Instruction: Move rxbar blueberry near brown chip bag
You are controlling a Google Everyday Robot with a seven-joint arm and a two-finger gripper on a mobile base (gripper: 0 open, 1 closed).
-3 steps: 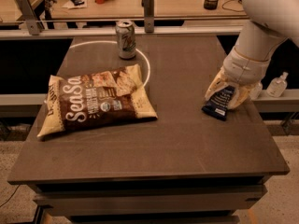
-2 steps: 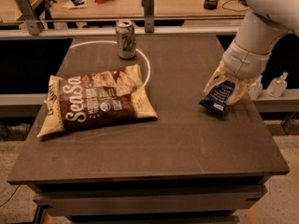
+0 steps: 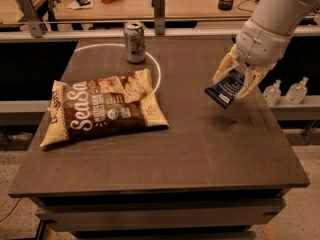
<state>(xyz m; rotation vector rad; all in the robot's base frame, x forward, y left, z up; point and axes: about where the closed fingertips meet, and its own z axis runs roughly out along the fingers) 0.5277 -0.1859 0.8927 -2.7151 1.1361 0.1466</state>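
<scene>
The gripper hangs over the right side of the table, its two pale fingers clamped on the rxbar blueberry, which tilts with one end down and to the left. A shadow on the tabletop beneath suggests the bar is lifted clear, though I can't be sure. The brown chip bag lies flat on the left side, well apart from the bar. A silver can stands behind the bag
</scene>
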